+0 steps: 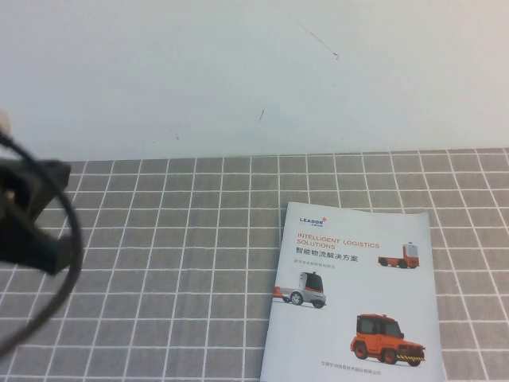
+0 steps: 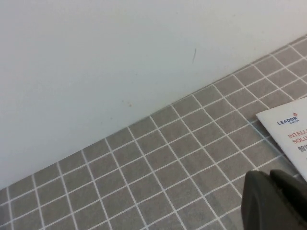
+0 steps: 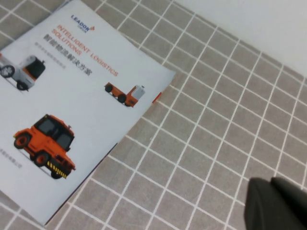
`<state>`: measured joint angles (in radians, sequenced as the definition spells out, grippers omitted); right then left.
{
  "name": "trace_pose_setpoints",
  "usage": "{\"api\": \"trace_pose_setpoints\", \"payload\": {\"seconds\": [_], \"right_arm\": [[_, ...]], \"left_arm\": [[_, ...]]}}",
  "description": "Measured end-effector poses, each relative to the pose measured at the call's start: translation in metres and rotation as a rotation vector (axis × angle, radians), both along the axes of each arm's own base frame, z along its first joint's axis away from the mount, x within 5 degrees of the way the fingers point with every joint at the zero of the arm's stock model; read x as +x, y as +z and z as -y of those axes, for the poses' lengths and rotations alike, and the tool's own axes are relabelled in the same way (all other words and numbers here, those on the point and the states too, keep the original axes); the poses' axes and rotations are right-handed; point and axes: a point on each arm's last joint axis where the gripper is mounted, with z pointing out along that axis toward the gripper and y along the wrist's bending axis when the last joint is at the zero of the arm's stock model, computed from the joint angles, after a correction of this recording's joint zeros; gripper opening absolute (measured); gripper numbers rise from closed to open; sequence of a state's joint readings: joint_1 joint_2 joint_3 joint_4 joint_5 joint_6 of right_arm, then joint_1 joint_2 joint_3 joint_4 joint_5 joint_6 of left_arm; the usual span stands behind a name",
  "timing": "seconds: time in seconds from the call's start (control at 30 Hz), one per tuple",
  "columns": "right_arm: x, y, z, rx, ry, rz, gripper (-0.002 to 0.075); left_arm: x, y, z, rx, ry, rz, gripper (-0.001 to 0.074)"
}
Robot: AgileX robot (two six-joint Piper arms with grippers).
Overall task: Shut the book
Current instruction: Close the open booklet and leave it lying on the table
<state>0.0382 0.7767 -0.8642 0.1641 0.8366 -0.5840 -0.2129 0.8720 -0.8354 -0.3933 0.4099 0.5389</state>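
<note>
- The left hand [image 1: 33, 216] hangs well to the left of the book, above the grey tiled worktop [image 1: 159, 278] and clear of it. Whether it is spread or pressed together, I cannot tell.
- The book [image 1: 354, 298] lies flat on the worktop, front cover up. It looks already shut, and nothing touches it.
- I judge it a thin brochure: light, limp and glossy, so likely to slide or bend rather than lift cleanly. The best hold is probably its free right edge, or a flat press on the cover.
- The right hand [image 3: 276, 203] sits off the book's right edge, apart from it. Its state cannot be told either.
- Count: one book, two hands — three vehicles printed on the cover.
</note>
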Motion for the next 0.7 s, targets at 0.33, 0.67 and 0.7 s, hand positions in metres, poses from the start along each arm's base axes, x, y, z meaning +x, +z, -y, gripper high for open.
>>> {"api": "trace_pose_setpoints", "payload": {"seconds": [0.33,0.67,0.7], "right_arm": [[-0.054,-0.058,0.001,0.083,-0.046,0.123,-0.0002],[-0.079,-0.095,-0.001,0.135,-0.04,0.137,-0.0002],[-0.079,-0.096,-0.001,0.135,-0.037,0.126,-0.0002]], "left_arm": [[-0.079,-0.074,-0.024,-0.071,0.086,0.171,-0.0004],[-0.113,-0.109,-0.035,-0.116,0.129,0.368,-0.0004],[-0.113,-0.109,-0.036,-0.117,0.129,0.372,-0.0004]]}}
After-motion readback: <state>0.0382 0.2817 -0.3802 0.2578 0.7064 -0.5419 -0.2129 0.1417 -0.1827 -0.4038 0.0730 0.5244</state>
